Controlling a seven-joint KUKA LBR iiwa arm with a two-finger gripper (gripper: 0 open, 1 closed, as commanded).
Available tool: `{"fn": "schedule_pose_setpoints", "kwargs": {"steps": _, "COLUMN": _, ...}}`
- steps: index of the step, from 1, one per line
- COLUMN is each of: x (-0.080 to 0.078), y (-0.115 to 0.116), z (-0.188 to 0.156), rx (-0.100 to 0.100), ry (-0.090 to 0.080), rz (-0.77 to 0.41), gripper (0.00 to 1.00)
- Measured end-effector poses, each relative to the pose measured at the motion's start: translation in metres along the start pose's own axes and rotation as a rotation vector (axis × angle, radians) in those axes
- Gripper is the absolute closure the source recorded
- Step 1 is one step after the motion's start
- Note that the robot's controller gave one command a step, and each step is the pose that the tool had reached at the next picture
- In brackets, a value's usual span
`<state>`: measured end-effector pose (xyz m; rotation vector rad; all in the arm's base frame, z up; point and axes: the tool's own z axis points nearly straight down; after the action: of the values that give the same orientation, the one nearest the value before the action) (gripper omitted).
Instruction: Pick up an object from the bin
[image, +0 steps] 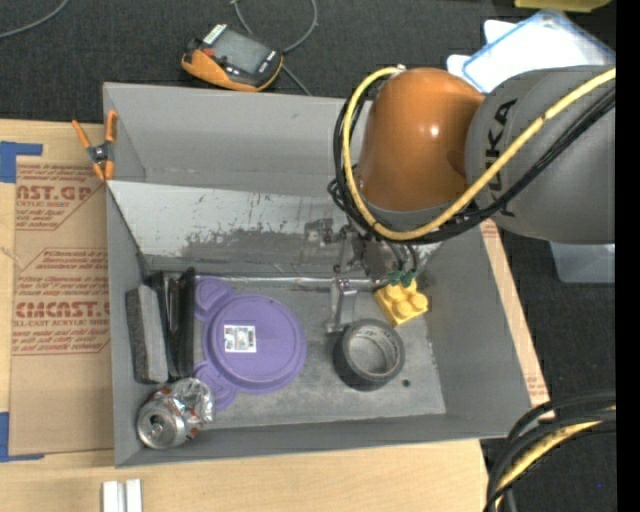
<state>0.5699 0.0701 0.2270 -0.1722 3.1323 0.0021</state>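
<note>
Seemingly poised for a pick, the jaws hang low at mid-right of the frame, just beside the tape roll (370, 352) and near the yellow block (402, 301); whether spread or pressed together, I cannot tell.

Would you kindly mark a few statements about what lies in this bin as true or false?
1. The round purple plastic lid bears a white label. True.
2. The crushed silver can lies in the grey metal bin's far right corner. False: it lies in the near left corner.
3. The yellow toy block lies near the grey roll of tape. True.
4. The claw hangs over the purple lid. False: it hangs to the lid's right, by the tape roll.
</note>
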Motion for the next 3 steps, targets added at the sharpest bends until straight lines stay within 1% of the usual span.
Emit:
{"fn": "schedule_pose_setpoints", "kwargs": {"steps": 1, "x": -0.008, "y": 0.013, "z": -0.001, "rx": -0.002, "ry": -0.002, "rz": 0.044, "gripper": 0.00}}
{"fn": "schedule_pose_setpoints", "kwargs": {"steps": 2, "x": 0.000, "y": -0.048, "z": 0.024, "rx": 0.003, "ry": 0.000, "rz": -0.138, "gripper": 0.00}}
{"fn": "schedule_pose_setpoints", "kwargs": {"steps": 3, "x": 0.003, "y": -0.045, "z": 0.026, "rx": -0.001, "ry": -0.004, "rz": -0.124, "gripper": 0.00}}
